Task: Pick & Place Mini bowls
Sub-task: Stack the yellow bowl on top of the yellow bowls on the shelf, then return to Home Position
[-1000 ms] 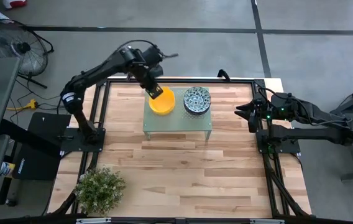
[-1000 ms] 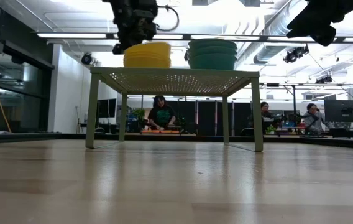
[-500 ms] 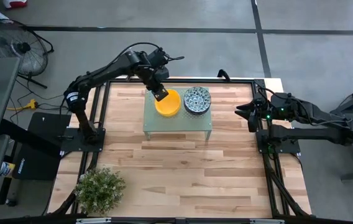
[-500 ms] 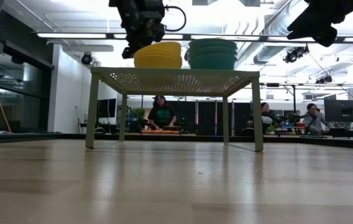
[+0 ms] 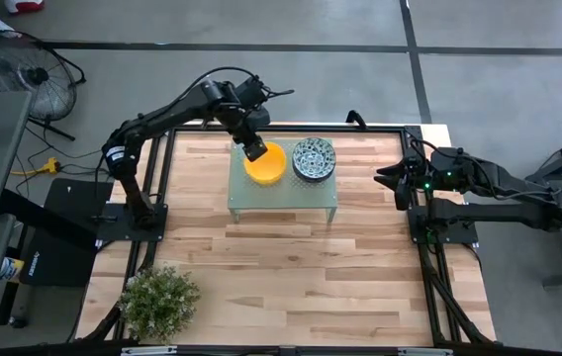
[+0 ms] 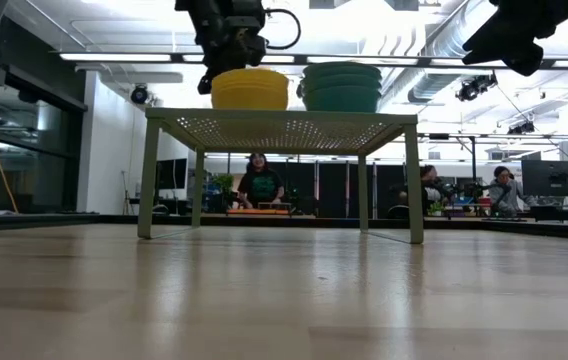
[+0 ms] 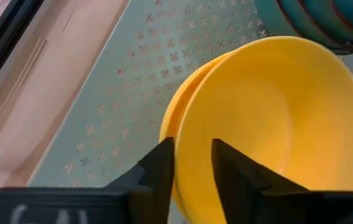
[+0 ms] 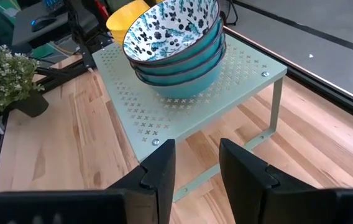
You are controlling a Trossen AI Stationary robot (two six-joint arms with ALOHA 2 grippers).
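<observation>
The left gripper [image 7: 192, 163] straddles the rim of the top yellow bowl [image 7: 270, 118], fingers slightly apart, on the pale green perforated stand [image 5: 281, 193]. Beside it sit the stacked patterned bowls [image 8: 176, 40]. The right gripper [image 8: 195, 163] waits at the table's edge, fingers apart, empty.

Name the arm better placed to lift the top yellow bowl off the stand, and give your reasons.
Left. The left gripper already straddles the rim of the yellow bowls on the green stand; the right gripper waits off at the table's right edge.
</observation>
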